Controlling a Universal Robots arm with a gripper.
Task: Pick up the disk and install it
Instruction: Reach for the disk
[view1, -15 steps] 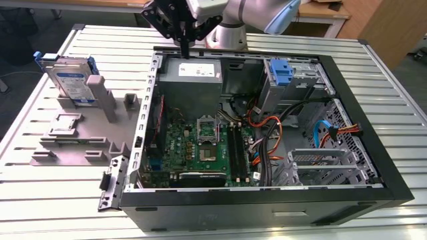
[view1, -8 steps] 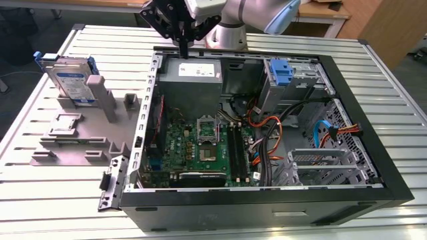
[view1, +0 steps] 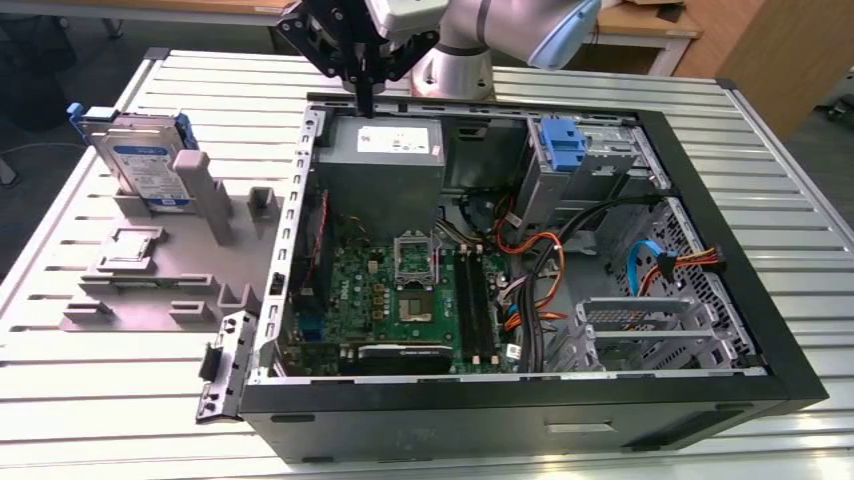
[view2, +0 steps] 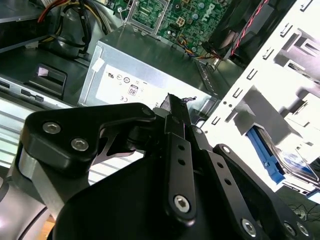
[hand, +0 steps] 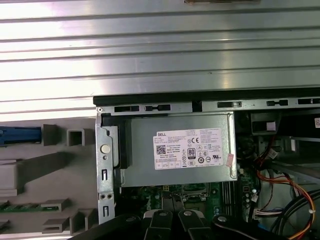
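The disk (view1: 139, 160), a silver drive with a blue-and-white label and blue side rails, stands on edge in the grey fixture (view1: 160, 285) at the exterior view's left, outside the computer case. Its blue rail (hand: 20, 135) also appears in both wrist views. My gripper (view1: 363, 100) hangs over the back wall of the open case, just above the grey power-supply box (view1: 387, 145) and well to the right of the disk. Its black fingers (view2: 176, 107) are shut together with nothing between them.
The open computer case (view1: 747, 300) holds the motherboard (view1: 400, 290), loose cables (view1: 641, 260) and a bare blue bracket (view1: 566, 145) in the drive bay at its back right. Everything stands on a ribbed metal table (view1: 80, 400). The power-supply box's white sticker (hand: 192, 147) faces the wrist.
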